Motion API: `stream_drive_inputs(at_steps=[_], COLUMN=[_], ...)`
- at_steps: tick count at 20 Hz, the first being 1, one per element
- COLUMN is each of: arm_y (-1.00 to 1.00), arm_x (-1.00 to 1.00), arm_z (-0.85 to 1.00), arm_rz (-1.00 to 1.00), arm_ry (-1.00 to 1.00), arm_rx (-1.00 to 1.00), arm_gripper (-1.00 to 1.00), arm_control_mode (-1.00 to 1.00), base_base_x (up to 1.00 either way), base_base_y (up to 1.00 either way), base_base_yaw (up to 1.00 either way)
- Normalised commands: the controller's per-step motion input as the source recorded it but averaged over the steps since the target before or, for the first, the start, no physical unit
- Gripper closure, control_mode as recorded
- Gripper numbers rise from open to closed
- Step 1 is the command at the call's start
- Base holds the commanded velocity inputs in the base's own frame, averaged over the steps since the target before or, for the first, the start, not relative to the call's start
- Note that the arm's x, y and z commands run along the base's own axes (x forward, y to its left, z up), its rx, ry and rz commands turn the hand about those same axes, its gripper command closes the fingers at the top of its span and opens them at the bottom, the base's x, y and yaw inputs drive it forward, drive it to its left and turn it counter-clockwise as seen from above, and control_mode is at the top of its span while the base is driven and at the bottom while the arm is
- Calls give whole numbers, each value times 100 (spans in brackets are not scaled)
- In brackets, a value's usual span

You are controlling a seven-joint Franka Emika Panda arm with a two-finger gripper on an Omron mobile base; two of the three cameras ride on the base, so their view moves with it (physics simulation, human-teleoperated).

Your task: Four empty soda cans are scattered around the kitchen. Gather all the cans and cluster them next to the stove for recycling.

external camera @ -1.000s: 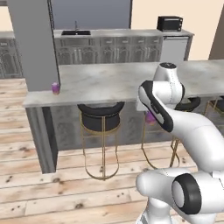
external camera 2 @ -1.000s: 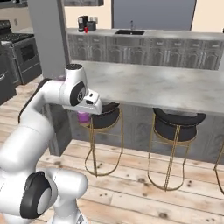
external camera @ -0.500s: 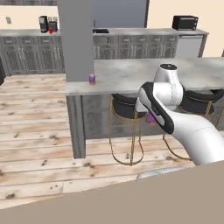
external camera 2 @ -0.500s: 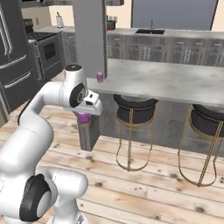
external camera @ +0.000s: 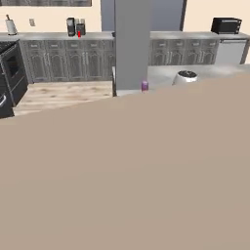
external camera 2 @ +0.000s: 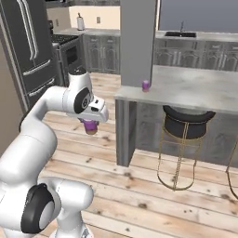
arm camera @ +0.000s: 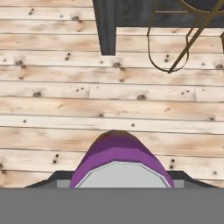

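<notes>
End effector [external camera 2: 89, 126] clamped on purple can [arm camera: 121, 160]; no readable label. Second purple can [external camera 2: 146, 85] on counter [external camera 2: 195, 88].

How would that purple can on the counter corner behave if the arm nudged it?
The purple can stands tall and narrow on the marble counter, so it would probably tip. Being round, it would likely roll once down. It sits near the edge, so it might drop to the floor.

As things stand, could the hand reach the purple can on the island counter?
Probably not: the hand already grips a purple can, and the can on the island counter sits well beyond it across open floor.
</notes>
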Motion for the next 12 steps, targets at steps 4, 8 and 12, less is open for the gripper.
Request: stream_drive_inputs(at_steps=[4,8,12], arm_y=[0,0,0], arm_x=[0,0,0], arm_z=[0,0,0], arm_rz=[0,0,0], arm_ry=[0,0,0], arm_rx=[0,0,0], arm_gripper=[100,100,100], arm_control_mode=[100,100,100], base_base_x=[20,36,58], base_base_y=[100,89,53], base_base_yaw=[3,1,0])
